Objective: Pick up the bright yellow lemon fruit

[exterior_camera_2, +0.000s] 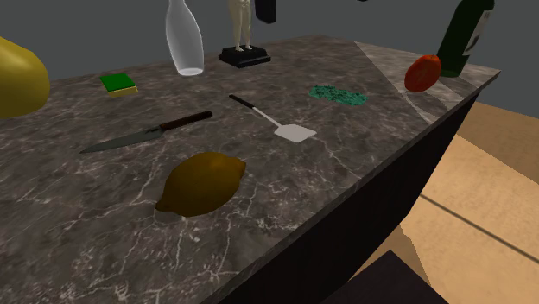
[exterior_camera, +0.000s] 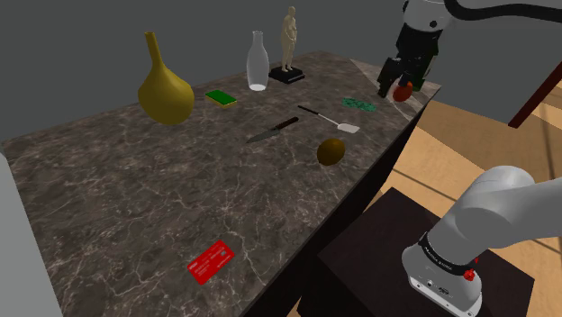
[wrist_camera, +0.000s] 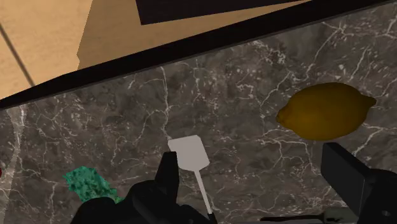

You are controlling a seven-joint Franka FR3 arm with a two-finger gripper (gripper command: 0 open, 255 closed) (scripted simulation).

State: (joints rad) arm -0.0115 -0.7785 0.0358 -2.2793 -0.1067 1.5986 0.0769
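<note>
The lemon (exterior_camera: pixel 330 151) (exterior_camera_2: pixel 200 183) (wrist_camera: pixel 326 111) looks dull dark yellow and lies on its side on the dark marble table (exterior_camera: pixel 135 198), near the edge that faces the stand. My gripper (exterior_camera: pixel 408 79) (wrist_camera: pixel 251 167) hangs high above the table's far end, open, with nothing between its fingers. In the wrist view it looks down on a white spatula (wrist_camera: pixel 189 154), and the lemon lies off beyond one finger (wrist_camera: pixel 347 175), well apart from it.
Beside the lemon lie the spatula (exterior_camera: pixel 330 119) and a knife (exterior_camera: pixel 272 131). Further off are a green patch (exterior_camera: pixel 358 104), a red round thing (exterior_camera_2: pixel 422 72), a dark bottle (exterior_camera_2: pixel 466 34), a clear bottle (exterior_camera: pixel 258 61), a figurine (exterior_camera: pixel 289 45), a green sponge (exterior_camera: pixel 220 97), a yellow vase (exterior_camera: pixel 165 90) and a red card (exterior_camera: pixel 211 261).
</note>
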